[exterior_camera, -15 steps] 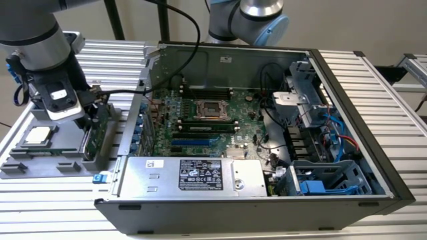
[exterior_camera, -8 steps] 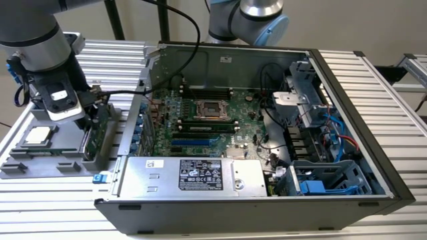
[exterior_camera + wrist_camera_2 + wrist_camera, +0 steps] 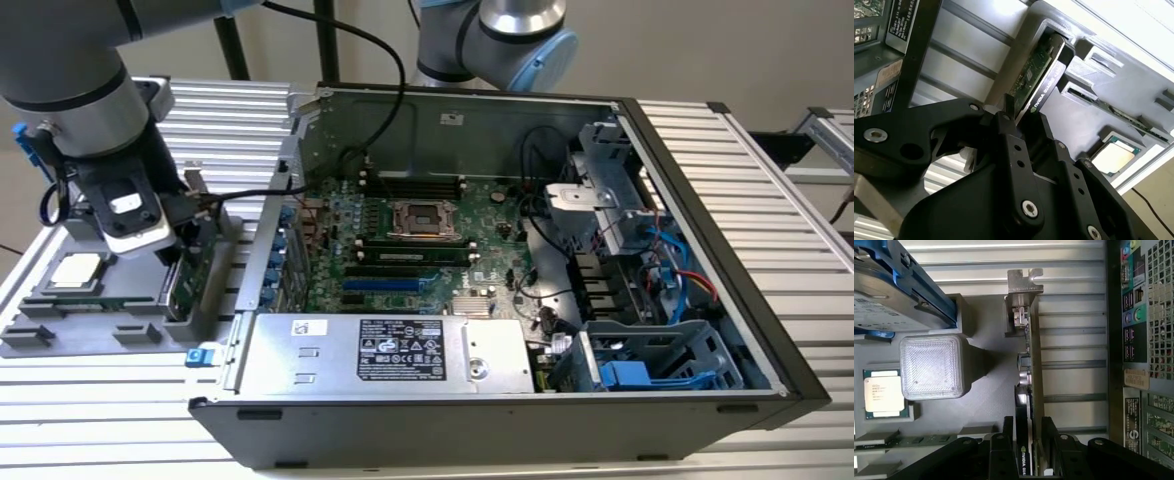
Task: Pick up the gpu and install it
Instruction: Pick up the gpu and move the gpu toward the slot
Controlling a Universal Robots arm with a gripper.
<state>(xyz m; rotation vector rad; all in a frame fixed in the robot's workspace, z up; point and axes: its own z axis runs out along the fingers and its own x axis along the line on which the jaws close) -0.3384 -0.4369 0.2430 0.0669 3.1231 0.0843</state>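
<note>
Pincer: your pincer is open astride the graphics card, one finger on each side.
Graphics card: on edge in the gray tray.
Tray: on the exterior view's left of the computer case.

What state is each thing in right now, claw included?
gpu, standing on edge in a slot of the grey holder, not yet installed.
claw, astride the gpu's edge.
computer case, lying on its side, open.
processor chip, lying flat in a holder recess.
hard drive, sitting on the holder.
</note>
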